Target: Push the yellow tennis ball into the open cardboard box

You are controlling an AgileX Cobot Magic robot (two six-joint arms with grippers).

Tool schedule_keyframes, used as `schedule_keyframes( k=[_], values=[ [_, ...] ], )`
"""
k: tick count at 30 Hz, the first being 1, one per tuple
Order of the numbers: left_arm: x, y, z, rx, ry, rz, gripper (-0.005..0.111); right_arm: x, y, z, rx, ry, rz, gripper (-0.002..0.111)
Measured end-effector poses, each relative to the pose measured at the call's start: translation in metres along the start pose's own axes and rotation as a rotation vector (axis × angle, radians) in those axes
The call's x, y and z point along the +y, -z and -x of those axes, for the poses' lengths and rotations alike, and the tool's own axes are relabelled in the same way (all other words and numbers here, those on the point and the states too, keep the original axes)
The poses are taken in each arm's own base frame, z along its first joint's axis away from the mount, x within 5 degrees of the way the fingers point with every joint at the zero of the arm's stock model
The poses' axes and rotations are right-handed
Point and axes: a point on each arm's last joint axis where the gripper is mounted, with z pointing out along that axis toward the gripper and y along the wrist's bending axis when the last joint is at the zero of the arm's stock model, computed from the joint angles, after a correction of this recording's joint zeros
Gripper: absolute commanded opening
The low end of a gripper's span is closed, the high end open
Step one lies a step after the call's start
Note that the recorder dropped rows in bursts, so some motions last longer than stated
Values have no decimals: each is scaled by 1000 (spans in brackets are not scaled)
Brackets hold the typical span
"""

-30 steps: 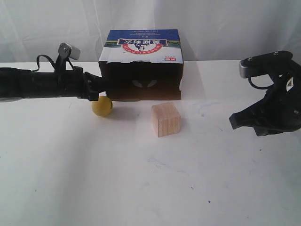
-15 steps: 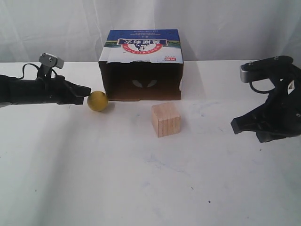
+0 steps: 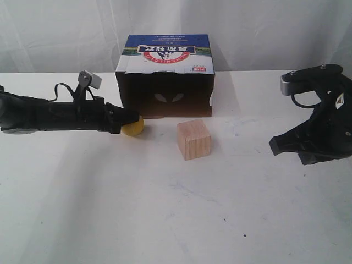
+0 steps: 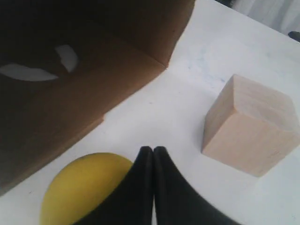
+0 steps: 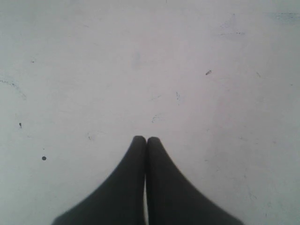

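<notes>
Could squirt the yellow tennis ball [image 3: 133,126] sideways off the left gripper [image 4: 153,151], with contact off the ball's centre and only a narrow, pointed tip to push with. Could also stall it against the front edge of the open cardboard box [image 3: 165,77], at the small lip between cardboard floor and white table [image 3: 165,220], especially with a low, slow push. Risks rolling it toward the wooden cube [image 3: 194,139], near and in front of the opening's right half, with a stroke sweeping across rather than inward. Might shove the carton itself backward on contact between the arm and the box's left front edge.

Places the ball on the table just outside the opening, at its lower left corner, close against the edge of the cardboard floor and not yet inside. Shows the left claw with both fingers pressed together, gripping nothing, the closed tip lying against the ball's side; probably touching, though too close and dark in the wrist view to be sure. Shows the right gripper [image 5: 146,140] likewise closed and empty, over the table, well apart from ball, cube and box.
</notes>
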Motion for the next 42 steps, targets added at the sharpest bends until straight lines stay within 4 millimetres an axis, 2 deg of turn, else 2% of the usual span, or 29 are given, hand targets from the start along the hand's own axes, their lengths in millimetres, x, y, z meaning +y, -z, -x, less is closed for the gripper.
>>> schedule_keyframes(
  k=[3,9,18,21,24,25,26,27,28,31,33,38,42],
  values=[
    [3,-11,8,-6,-35,4,0,0,0,0,0,0,0,0],
    [14,-15,23,-23,-83,50,0,1,0,0,0,-5,6,0],
    [8,-15,29,-66,-93,-19,0,2,0,0,2,-20,22,0],
    [1,-4,48,-68,-104,-31,0,2,0,0,2,-20,22,0],
    [0,28,74,-66,-115,41,0,2,0,0,-1,-20,22,0],
    [2,37,75,-58,-109,85,0,2,0,0,-1,-20,22,0],
    [10,50,71,-28,-87,183,0,2,0,0,-5,-21,23,0],
    [14,55,63,-5,-73,223,0,2,0,1,-10,-21,23,0],
    [21,60,44,40,-42,267,0,2,0,2,-19,-21,24,0],
    [24,57,6,80,3,273,0,2,0,3,-32,-23,25,0],
    [20,48,-5,67,43,222,0,2,0,3,-34,-23,25,0],
    [10,38,-6,43,46,144,0,2,0,3,-34,-23,25,0],
    [2,24,4,22,9,91,0,2,0,3,-34,-23,25,0]
  ],
)
